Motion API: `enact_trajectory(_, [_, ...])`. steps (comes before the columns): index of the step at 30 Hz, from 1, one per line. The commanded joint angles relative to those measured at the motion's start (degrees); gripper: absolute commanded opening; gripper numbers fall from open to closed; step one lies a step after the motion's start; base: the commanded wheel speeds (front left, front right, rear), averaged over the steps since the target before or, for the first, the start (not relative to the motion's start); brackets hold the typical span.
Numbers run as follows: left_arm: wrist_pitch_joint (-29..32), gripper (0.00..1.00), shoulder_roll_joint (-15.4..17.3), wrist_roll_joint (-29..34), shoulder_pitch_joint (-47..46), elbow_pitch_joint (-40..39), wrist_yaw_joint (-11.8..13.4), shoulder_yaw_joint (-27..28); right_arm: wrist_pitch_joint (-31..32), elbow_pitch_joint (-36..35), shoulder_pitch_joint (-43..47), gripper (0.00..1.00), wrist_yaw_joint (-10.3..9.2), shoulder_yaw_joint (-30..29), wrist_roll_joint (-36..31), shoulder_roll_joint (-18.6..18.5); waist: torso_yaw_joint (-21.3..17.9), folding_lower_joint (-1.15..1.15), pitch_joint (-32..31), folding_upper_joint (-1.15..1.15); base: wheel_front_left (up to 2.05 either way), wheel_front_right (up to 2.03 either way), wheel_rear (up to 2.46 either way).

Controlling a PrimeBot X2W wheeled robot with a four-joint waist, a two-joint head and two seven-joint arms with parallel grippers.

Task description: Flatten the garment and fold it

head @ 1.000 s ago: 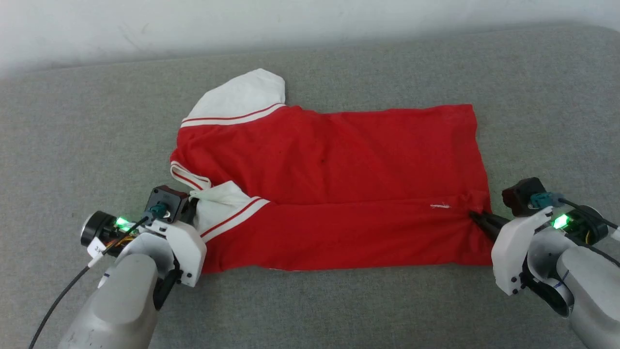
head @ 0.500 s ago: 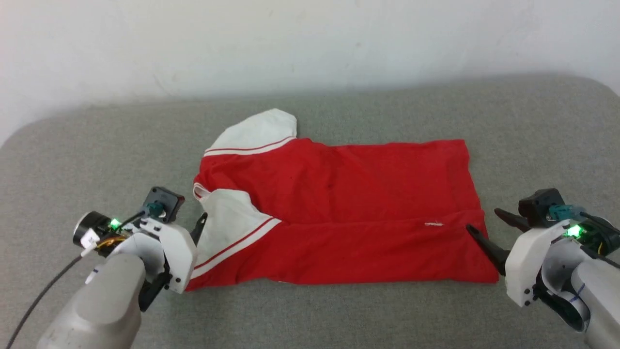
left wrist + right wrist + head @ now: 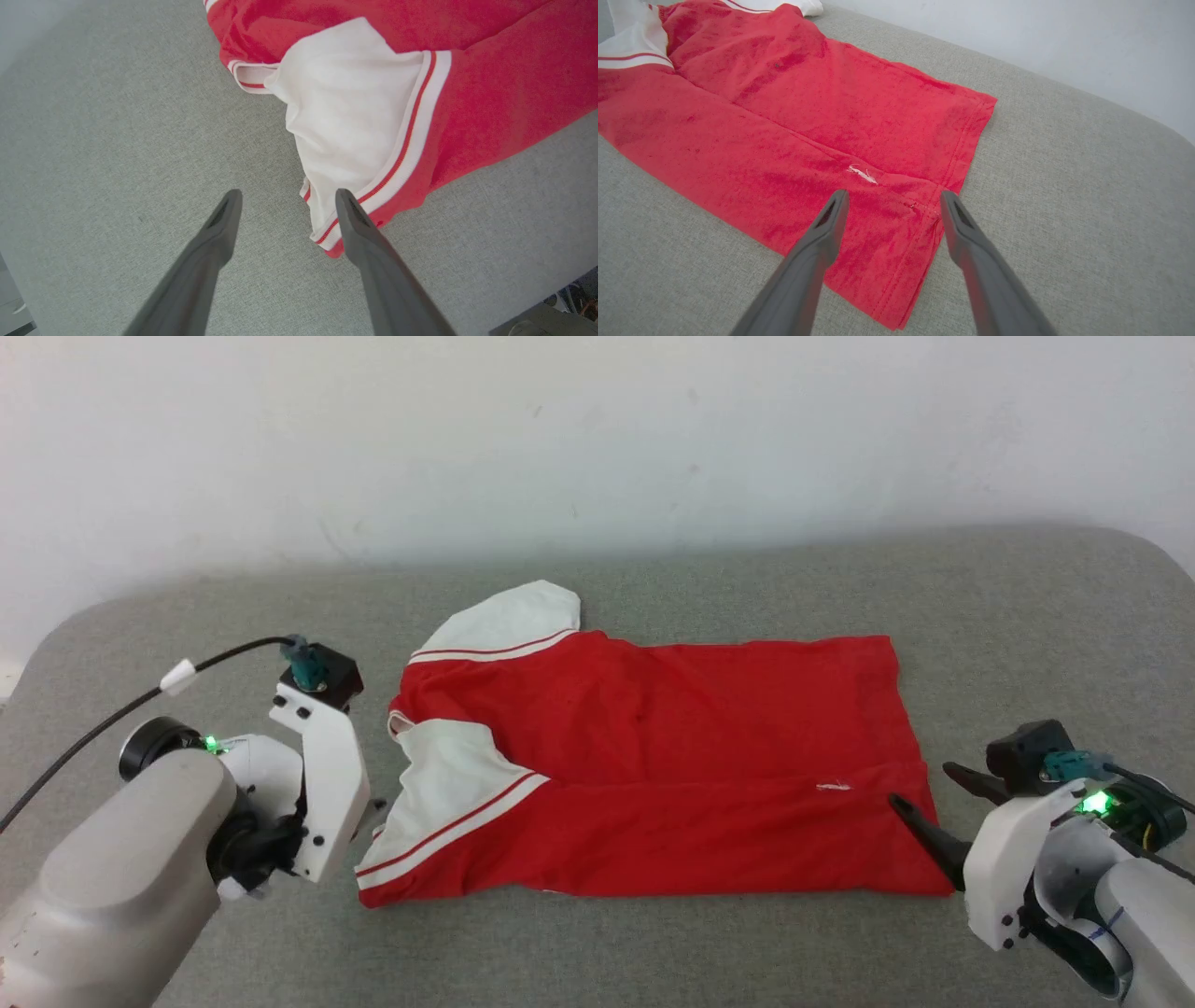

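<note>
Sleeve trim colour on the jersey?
The sleeve trim is white with a thin red stripe; clearest in left wrist view.

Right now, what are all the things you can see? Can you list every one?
garment: one, red with white sleeves, lying partly folded in the middle of the padded surface
padded surface: one, grey, under the garment
wall: one, white, behind the padded surface
cable: one, black, at the robot's left
left gripper: one, dark fingers, open, beside the garment's sleeve end
right gripper: one, dark fingers, open, at the garment's hem end
</note>
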Motion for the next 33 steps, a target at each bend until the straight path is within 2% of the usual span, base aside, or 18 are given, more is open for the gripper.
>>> enact_trajectory(1, [0.6, 1.00, 0.1, -0.4, -0.8, -0.2, -0.4, -0.4, 0.2, -0.3, 0.5, 1.00, -0.05, -0.3, -0.3, 0.3, -0.3, 0.01, 0.2, 0.00, 0.00, 0.00, 0.00])
enact_trajectory(4, [4.6, 1.00, -0.1, -2.1, -1.4, 0.8, -0.4, -1.7, 1.0, -1.0, 0.3, 1.00, -0.05, -0.5, -0.8, 0.8, -1.1, 0.01, 0.9, 0.00, 0.00, 0.00, 0.00])
enact_trajectory(7, [7.2, 1.00, -1.6, -3.0, -1.2, 4.1, -0.4, -3.2, 1.5, -1.3, -0.5, 1.00, -0.05, -0.5, -1.1, 1.3, -2.2, 0.01, 1.8, 0.00, 0.00, 0.00, 0.00])
enact_trajectory(18, [7.3, 1.00, -5.9, -1.8, 0.2, 14.0, -0.4, -7.7, 1.7, -0.6, -3.3, 1.00, -0.05, 0.1, -1.2, 2.2, -4.3, 0.01, 3.6, 0.00, 0.00, 0.00, 0.00])
enact_trajectory(19, [7.1, 0.88, -6.2, -2.3, 0.5, 14.5, -0.4, -8.1, 1.8, -0.6, -3.6, 1.00, -0.05, 0.2, -1.2, 2.3, -4.5, 0.01, 3.6, 0.00, 0.00, 0.00, 0.00])
enact_trajectory(20, [6.9, 0.34, -6.4, -3.1, 0.7, 14.8, -0.4, -8.3, 2.0, -0.5, -4.0, 1.00, -0.05, 0.4, -1.2, 2.2, -4.5, 0.01, 3.5, 0.00, 0.00, 0.00, 0.00])
enact_trajectory(21, [7.0, 0.00, -6.5, -4.0, 0.9, 14.8, -0.4, -8.6, 2.4, -0.4, -4.4, 1.00, -0.05, 0.6, -1.2, 2.1, -4.5, 0.01, 3.2, 0.00, 0.00, 0.00, 0.00])
enact_trajectory(28, [3.9, 0.00, -4.4, -6.9, -0.3, 11.5, -0.4, -10.3, 8.9, -1.0, -9.5, 1.00, -0.05, 2.3, 0.6, -1.1, -3.4, 0.01, 1.1, 0.00, 0.00, 0.00, 0.00])
enact_trajectory(33, [2.4, 0.00, -2.8, -8.1, -1.0, 8.1, -0.4, -11.9, 22.2, -1.9, -13.6, 1.00, -0.05, 7.7, 5.3, -4.5, -2.4, 0.01, 0.3, 0.00, 0.00, 0.00, 0.00])
